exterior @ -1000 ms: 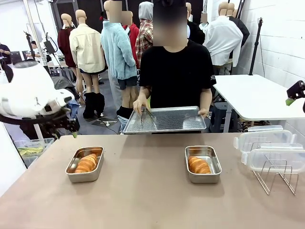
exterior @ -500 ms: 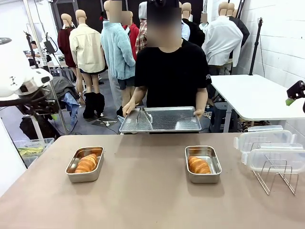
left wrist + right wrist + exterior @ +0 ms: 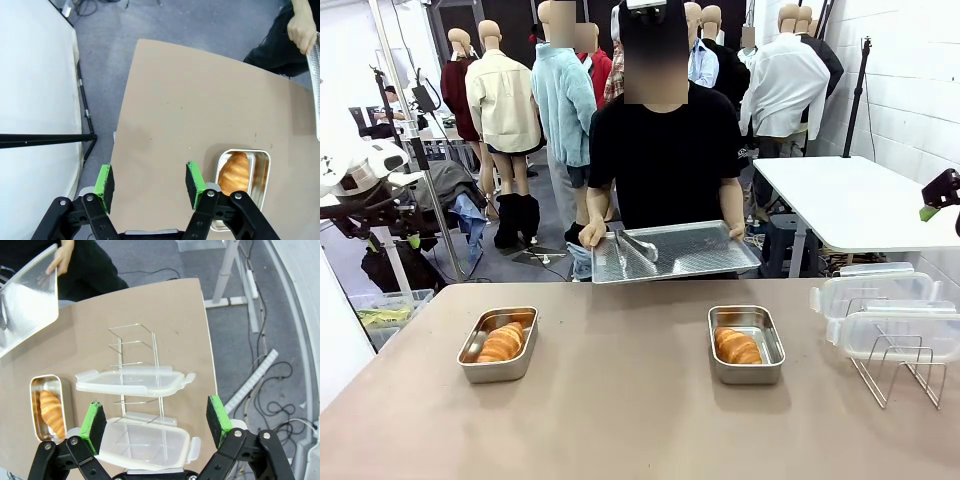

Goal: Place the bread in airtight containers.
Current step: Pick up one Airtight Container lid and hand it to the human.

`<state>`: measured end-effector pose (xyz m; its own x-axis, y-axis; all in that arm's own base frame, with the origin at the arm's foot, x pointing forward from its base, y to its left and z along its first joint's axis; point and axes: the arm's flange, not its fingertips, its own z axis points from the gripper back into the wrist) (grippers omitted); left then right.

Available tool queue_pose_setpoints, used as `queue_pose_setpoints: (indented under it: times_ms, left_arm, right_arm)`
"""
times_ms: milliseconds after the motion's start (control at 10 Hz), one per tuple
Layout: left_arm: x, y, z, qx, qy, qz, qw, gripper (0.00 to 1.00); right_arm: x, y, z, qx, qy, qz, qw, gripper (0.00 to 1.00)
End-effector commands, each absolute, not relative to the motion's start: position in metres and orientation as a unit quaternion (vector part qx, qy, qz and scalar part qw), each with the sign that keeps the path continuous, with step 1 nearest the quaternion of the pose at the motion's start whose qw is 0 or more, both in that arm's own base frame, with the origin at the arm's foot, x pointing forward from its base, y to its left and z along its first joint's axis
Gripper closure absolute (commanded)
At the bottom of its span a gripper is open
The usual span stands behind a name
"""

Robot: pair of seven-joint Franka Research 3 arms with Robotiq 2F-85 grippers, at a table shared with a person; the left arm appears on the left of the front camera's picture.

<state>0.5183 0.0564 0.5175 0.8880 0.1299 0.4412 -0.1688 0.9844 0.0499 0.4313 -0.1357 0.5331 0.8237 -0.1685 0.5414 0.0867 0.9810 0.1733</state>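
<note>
The tan counter [image 3: 620, 420] bore 2 containers [image 3: 498, 344] with bread [image 3: 737, 346]; grey floor [image 3: 165, 20] lay beyond; left gripper [image 3: 148, 175] and right gripper [image 3: 155, 412] fingers stood apart, empty.

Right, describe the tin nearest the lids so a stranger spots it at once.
On the brown table, go to the robot's right half, near the wire rack and clear lids. A small steel tin sits there, holding one golden roll. Its twin tin stands far left, away from the lids.
</note>
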Motion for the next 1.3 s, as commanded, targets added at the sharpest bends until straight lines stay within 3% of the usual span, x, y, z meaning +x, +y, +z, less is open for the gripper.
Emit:
queue_pose_setpoints:
  times_ms: [0,1200]
  left_arm:
    - [0.5181,0.0541,0.5189,0.044,-0.225,0.075,0.970,0.25]
    - [0.5181,0.0541,0.5189,0.044,-0.225,0.075,0.970,0.25]
  right_arm:
    - [0.4328,-0.1339,0.5331,0.068,-0.291,-0.075,0.951,0.00]
    - [0.4328,-0.1339,0.5331,0.068,-0.291,-0.075,0.951,0.00]
